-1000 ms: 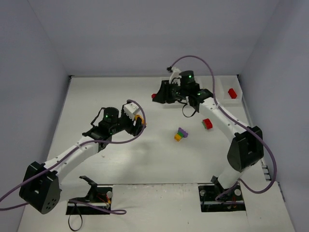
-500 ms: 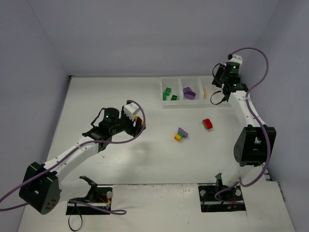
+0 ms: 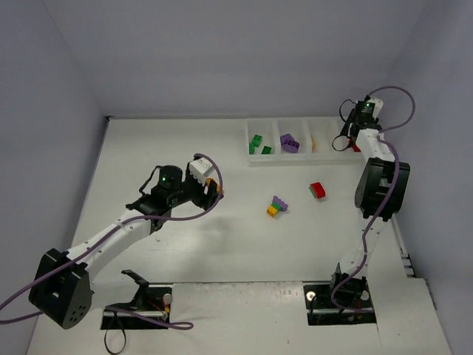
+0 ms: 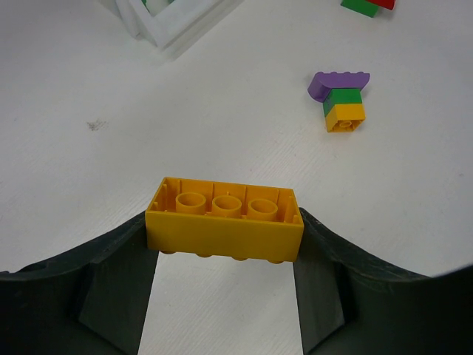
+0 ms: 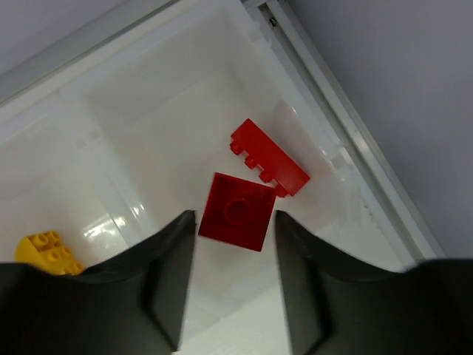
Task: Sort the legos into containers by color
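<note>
My left gripper (image 4: 224, 231) is shut on an orange-yellow brick (image 4: 224, 220), held above the table left of centre in the top view (image 3: 212, 183). My right gripper (image 5: 235, 222) is open over the rightmost compartment of the white tray (image 5: 74, 111), also seen from above (image 3: 353, 140). A square red brick (image 5: 236, 211) sits loose between its fingertips, beside a long red brick (image 5: 270, 157) in that compartment. A yellow brick (image 5: 46, 248) lies in the compartment beside it. Green bricks (image 3: 257, 143) and purple bricks (image 3: 290, 142) fill the two left compartments.
A purple-green-yellow clump (image 3: 277, 205) lies mid-table and shows in the left wrist view (image 4: 340, 100). A red brick on a green one (image 3: 318, 190) lies right of it. The tray (image 3: 277, 160) sits along the back wall; the table's right edge rail (image 5: 332, 103) runs just beside it.
My right arm swung from the tray's left end to its rightmost compartment, carrying the red brick, and its jaws have parted from it. The left arm has not moved.
</note>
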